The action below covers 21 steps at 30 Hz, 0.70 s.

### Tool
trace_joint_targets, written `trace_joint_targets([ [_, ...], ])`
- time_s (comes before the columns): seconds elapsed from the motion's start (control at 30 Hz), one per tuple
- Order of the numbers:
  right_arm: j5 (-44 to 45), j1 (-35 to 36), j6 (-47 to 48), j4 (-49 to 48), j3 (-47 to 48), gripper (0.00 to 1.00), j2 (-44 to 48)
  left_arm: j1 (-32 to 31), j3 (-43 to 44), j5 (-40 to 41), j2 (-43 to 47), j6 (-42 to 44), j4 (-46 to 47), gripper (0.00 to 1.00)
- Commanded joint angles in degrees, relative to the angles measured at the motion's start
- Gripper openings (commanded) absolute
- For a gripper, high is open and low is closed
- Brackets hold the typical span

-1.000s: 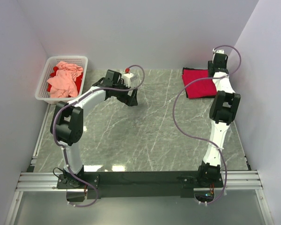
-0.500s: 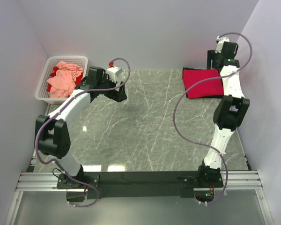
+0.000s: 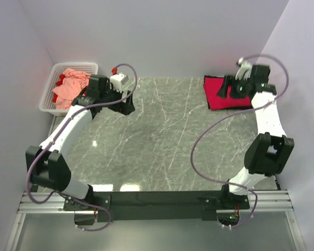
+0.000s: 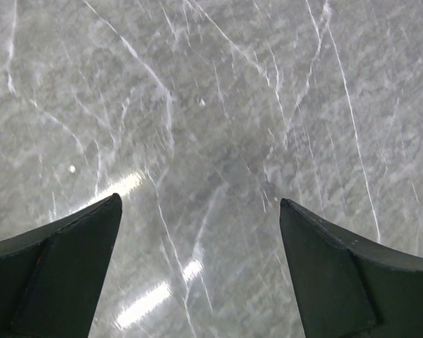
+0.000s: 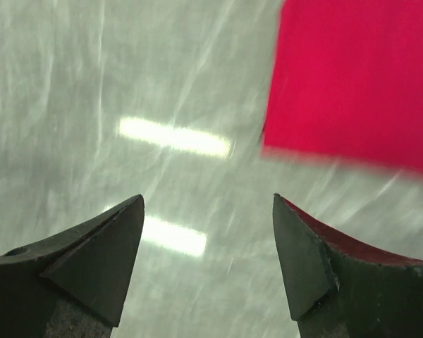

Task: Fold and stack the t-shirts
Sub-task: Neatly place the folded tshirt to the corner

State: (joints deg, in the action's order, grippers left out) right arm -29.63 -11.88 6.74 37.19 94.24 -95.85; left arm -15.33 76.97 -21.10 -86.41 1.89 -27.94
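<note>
A folded crimson-red t-shirt point(image 3: 220, 93) lies on the marble table at the back right; it also fills the upper right of the right wrist view point(image 5: 359, 77). My right gripper point(image 3: 227, 88) hovers over it, open and empty point(image 5: 208, 204). A crumpled salmon-pink t-shirt point(image 3: 70, 83) lies in the white lattice basket point(image 3: 48, 104) at the back left, with red cloth point(image 3: 60, 80) under it. My left gripper point(image 3: 126, 107) is open and empty over bare table point(image 4: 197, 204), just right of the basket. Black cloth shows at the edges under the red t-shirt.
Grey marble table point(image 3: 162, 141) with side walls left and right and a back wall. Purple cables loop off both arms. A metal rail runs along the near edge.
My left arm has swung left toward the basket. My right arm has moved from the back wall up over the red t-shirt.
</note>
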Motion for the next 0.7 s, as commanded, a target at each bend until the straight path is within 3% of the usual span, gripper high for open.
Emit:
trace_joint_targets([
  [0.0, -3.09, 0.01, 2.04, 1.59, -11.5, 0.79, 6.61, 0.04, -4.45, 0.19, 3.97, 0.13, -2.2, 1.0],
  [0.1, 1.04, -0.6, 2.13, -5.69, -22.06, 0.77, 10.85, 0.04, -8.58, 0.19, 5.72, -0.22, -2.73, 0.99],
  [0.17, 2.55, -1.04, 2.4, -8.26, -24.35, 0.67, 10.69, 0.04, -10.08, -0.51, 6.69, -0.57, -2.82, 0.99],
  [0.3, 1.77, -1.92, 4.07, -6.52, -19.45, 0.56, 2.98, 0.04, -11.05, -1.05, 7.05, -1.54, -2.29, 1.0],
  [0.5, -0.08, 0.01, 0.73, -6.87, -19.26, 0.57, 2.86, 0.48, -13.42, 0.01, 5.99, -3.21, -2.03, 0.99],
  [0.67, 0.53, 4.14, -0.24, -6.96, -25.76, 0.62, 8.91, 0.65, -16.23, 0.71, 6.52, -3.65, -0.89, 1.0],
])
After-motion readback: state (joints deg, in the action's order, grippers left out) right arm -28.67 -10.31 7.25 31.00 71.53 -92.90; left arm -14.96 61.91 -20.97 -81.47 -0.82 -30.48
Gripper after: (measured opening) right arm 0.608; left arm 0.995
